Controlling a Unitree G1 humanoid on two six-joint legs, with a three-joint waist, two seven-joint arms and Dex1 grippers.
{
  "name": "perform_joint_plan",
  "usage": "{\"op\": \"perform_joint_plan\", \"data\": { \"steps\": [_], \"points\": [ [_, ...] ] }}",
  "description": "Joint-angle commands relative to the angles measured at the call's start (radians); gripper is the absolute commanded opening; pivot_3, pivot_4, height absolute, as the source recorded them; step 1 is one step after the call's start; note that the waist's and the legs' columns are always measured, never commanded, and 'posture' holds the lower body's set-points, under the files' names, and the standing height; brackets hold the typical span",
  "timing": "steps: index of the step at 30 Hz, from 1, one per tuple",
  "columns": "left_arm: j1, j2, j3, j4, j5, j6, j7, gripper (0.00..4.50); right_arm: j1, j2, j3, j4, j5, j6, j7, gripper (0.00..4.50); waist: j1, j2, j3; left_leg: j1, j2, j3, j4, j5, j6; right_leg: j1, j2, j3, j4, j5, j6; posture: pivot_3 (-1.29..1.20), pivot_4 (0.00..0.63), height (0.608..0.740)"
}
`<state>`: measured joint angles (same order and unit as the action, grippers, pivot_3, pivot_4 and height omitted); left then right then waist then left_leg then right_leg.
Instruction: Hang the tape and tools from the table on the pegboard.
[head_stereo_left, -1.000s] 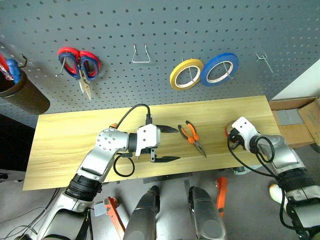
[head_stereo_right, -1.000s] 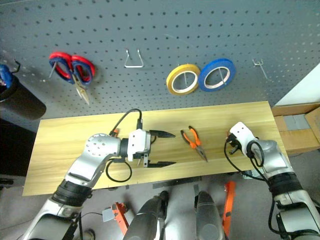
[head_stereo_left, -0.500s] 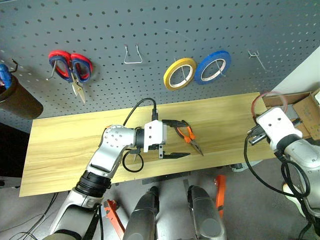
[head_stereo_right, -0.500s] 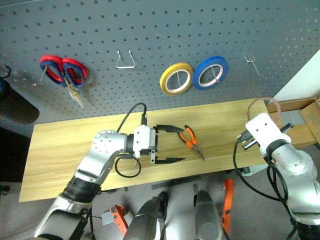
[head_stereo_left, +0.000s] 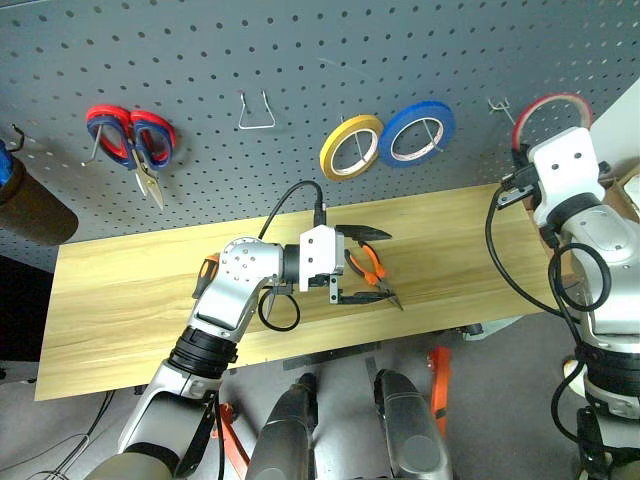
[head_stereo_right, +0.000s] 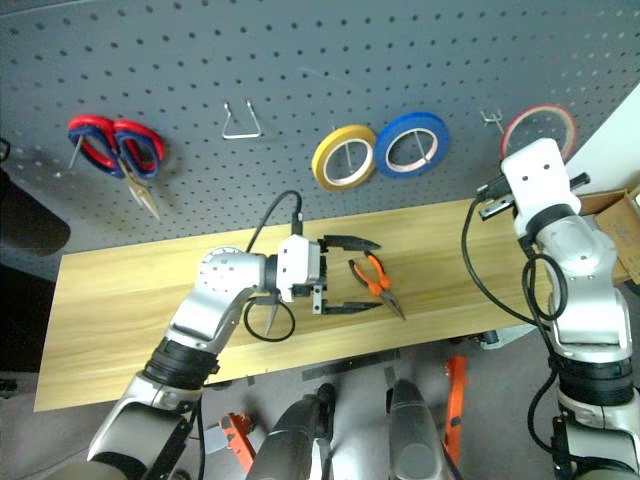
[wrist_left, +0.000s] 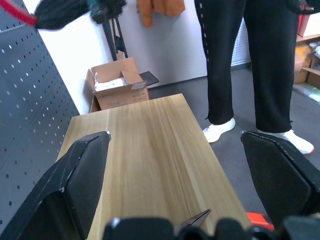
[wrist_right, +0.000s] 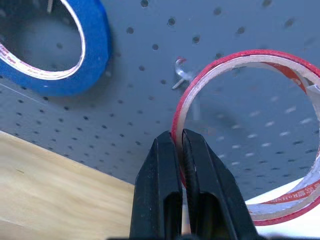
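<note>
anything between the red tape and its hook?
Nothing. In the right wrist view the red tape, pinched in the right gripper, sits just beside the hook.

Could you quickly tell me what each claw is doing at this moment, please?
Left claw: open, holding nothing, its fingers either side of the pliers on the table.
Right claw: closed on the red tape, up by the pegboard hook.
</note>
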<state>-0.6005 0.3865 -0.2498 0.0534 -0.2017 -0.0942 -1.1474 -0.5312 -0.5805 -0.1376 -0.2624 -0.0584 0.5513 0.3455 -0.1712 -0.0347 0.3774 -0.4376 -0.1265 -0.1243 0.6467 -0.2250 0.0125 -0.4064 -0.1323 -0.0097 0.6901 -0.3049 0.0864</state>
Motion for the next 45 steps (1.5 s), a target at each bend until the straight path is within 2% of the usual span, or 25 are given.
{"op": "perform_joint_plan", "data": {
  "steps": [1,8,19,22,27,29,33,37,39,42,45],
  "points": [
    [0.006,-0.009,0.010,-0.026,-0.012,-0.019,0.018,4.50,-0.050,0.034,-0.047,0.056,0.054,-0.071,-0.011,0.04,0.000,0.000,0.000,0.000,0.000,0.001,0.000,0.000,0.000,0.000,0.000,0.000,0.000,0.000,0.000,-0.35,0.380,0.740],
    [-0.008,-0.042,0.043,-0.021,-0.023,-0.017,0.097,4.50,-0.096,0.066,-0.045,0.168,0.105,-0.141,-0.005,0.04,0.000,0.000,0.000,0.000,0.000,0.000,0.001,0.000,0.000,-0.001,0.000,0.001,0.000,0.000,0.000,-0.34,0.379,0.740],
    [-0.030,-0.097,0.145,-0.120,-0.175,0.198,0.219,4.50,-0.093,0.064,-0.040,0.221,0.117,-0.176,-0.009,0.04,0.000,0.000,0.000,0.000,0.000,0.001,0.003,0.000,0.000,-0.002,0.000,0.001,0.006,0.000,0.000,-0.33,0.378,0.740],
    [-0.055,-0.118,0.165,-0.149,-0.206,0.239,0.259,4.50,-0.088,0.064,-0.041,0.224,0.122,-0.185,-0.007,0.73,0.001,0.000,0.000,0.000,0.000,0.001,0.004,0.000,0.000,-0.002,0.000,0.001,0.006,0.000,0.000,-0.33,0.373,0.740],
    [-0.072,-0.120,0.182,-0.182,-0.230,0.296,0.302,4.50,-0.064,0.050,-0.030,0.200,0.120,-0.186,0.010,2.40,0.001,0.000,0.000,0.000,0.000,0.001,0.007,0.000,0.000,-0.002,0.000,0.002,0.007,0.000,0.000,-0.32,0.370,0.740],
    [-0.062,-0.102,0.182,-0.185,-0.221,0.302,0.302,4.50,-0.027,0.041,-0.019,0.152,0.117,-0.173,0.024,3.16,0.002,0.000,0.000,0.000,0.000,0.001,0.008,0.000,0.000,-0.002,0.001,0.002,0.007,0.000,0.000,-0.31,0.368,0.740],
    [0.001,0.009,0.179,-0.186,-0.181,0.300,0.248,4.50,0.120,0.024,0.010,-0.084,0.161,0.029,0.069,4.47,0.001,0.000,0.000,0.000,0.001,0.001,0.009,0.000,0.000,-0.002,0.001,0.002,0.008,0.000,0.000,-0.31,0.371,0.740],
    [0.091,0.172,0.163,-0.146,-0.111,0.221,0.129,4.50,0.234,0.067,0.053,-0.300,0.232,0.283,0.054,4.47,0.000,0.001,0.000,0.000,0.001,0.001,0.009,0.000,0.000,-0.003,0.002,0.003,0.008,0.000,0.000,-0.31,0.377,0.740],
    [0.118,0.221,0.170,-0.123,-0.105,0.209,0.093,4.50,0.250,0.106,0.091,-0.351,0.252,0.384,0.032,4.47,0.003,0.001,0.000,0.000,0.003,0.001,0.009,0.000,0.000,-0.003,0.002,0.003,0.008,0.001,-0.002,-0.31,0.383,0.740],
    [0.135,0.271,0.183,-0.076,-0.093,0.195,0.057,4.50,0.243,0.190,0.161,-0.355,0.258,0.527,-0.026,4.47,0.010,0.001,0.000,0.000,0.004,0.000,0.011,-0.001,0.001,-0.003,0.002,0.003,0.008,0.003,-0.003,-0.31,0.383,0.740],
    [0.140,0.325,0.174,-0.008,-0.036,0.131,0.024,4.50,0.217,0.280,0.247,-0.303,0.220,0.563,-0.098,4.47,0.014,0.001,-0.001,0.000,0.006,0.000,0.012,-0.002,0.002,-0.003,0.001,0.002,0.007,0.004,-0.004,-0.30,0.383,0.740]
  ]
}}
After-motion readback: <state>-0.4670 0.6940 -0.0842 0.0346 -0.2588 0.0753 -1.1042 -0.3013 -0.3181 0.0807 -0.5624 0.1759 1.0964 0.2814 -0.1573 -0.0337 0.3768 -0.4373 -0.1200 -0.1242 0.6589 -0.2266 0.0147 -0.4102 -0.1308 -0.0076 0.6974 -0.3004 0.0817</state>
